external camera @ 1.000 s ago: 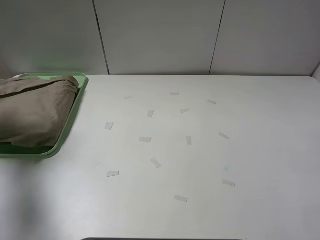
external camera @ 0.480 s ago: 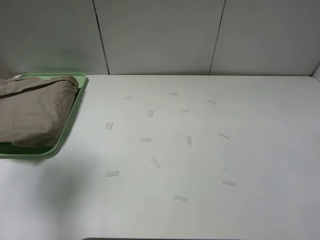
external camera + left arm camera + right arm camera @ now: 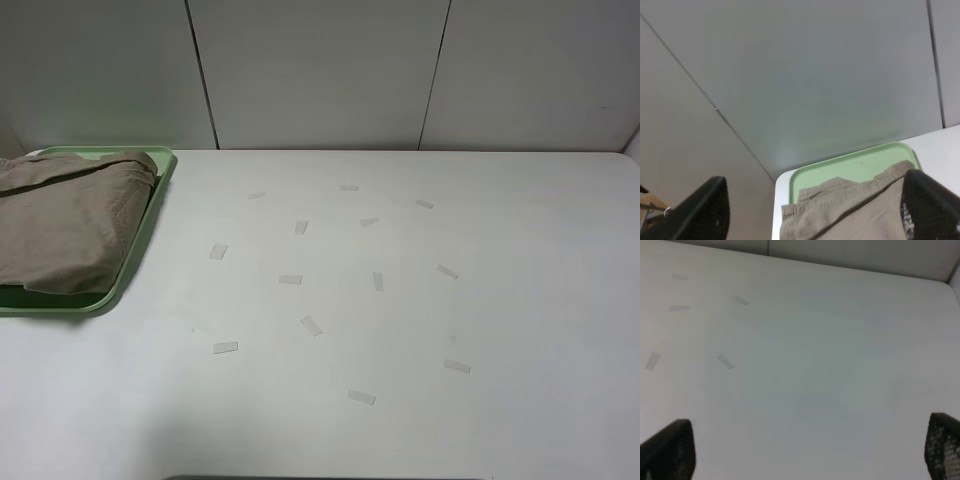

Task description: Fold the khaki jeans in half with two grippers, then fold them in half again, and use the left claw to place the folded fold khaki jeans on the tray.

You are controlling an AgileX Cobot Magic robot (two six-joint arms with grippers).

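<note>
The khaki jeans [image 3: 65, 220] lie folded in a thick bundle on the pale green tray [image 3: 140, 250] at the table's far left. The left wrist view looks over the jeans [image 3: 850, 210] and the tray's [image 3: 850, 162] far rim toward the wall. My left gripper [image 3: 815, 180] is open, its two black fingertips [image 3: 705, 207] far apart and touching nothing. My right gripper [image 3: 807, 440] is open too, over bare white table with nothing between its fingers [image 3: 670, 447]. Neither arm shows in the exterior high view.
Several small strips of clear tape [image 3: 311, 325] are scattered over the middle of the white table [image 3: 500, 300]. A grey panelled wall [image 3: 320, 70] rises right behind the table's far edge. The tray sits against the table's back left corner.
The jeans and tray lie as they did. A faint shadow on the table's front left has moved to the right.
</note>
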